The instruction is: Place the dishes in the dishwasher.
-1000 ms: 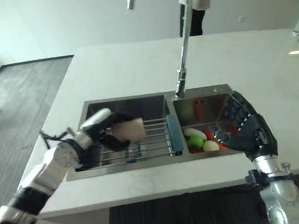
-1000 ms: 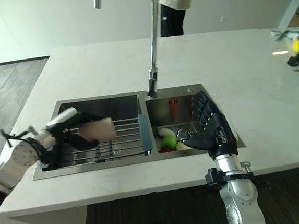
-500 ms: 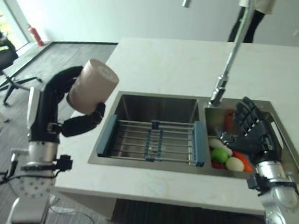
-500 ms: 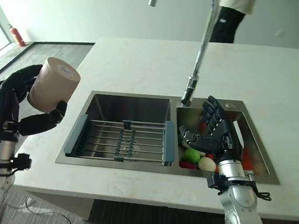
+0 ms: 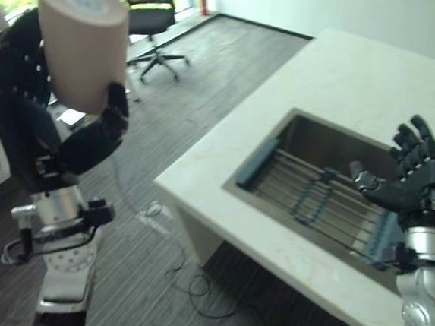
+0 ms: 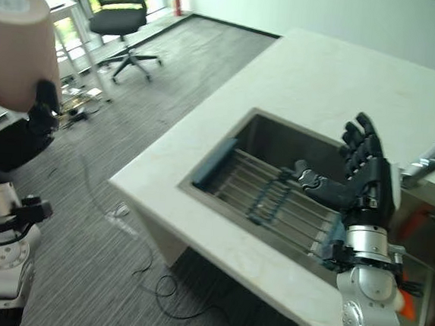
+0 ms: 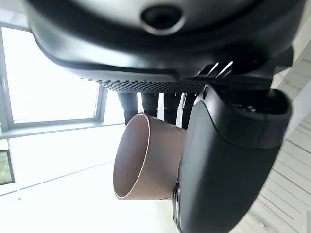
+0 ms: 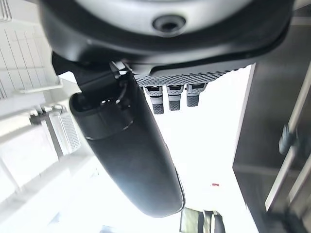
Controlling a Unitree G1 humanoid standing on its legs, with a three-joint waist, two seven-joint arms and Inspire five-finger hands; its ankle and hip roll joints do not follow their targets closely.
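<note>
Left hand [image 5: 49,122] curled round beige cup [image 5: 82,40], raised over floor, well off counter's [image 5: 226,156] left end. Office chair [image 5: 151,8] behind. Camera swung left since earlier; cup lifted higher. Right hand [image 5: 413,188] spread wide above sink rack [image 5: 317,202]. Dishwasher unseen.

White counter [image 5: 347,75]; sink [image 5: 310,144] inset; rack [image 5: 313,198] across sink.
</note>
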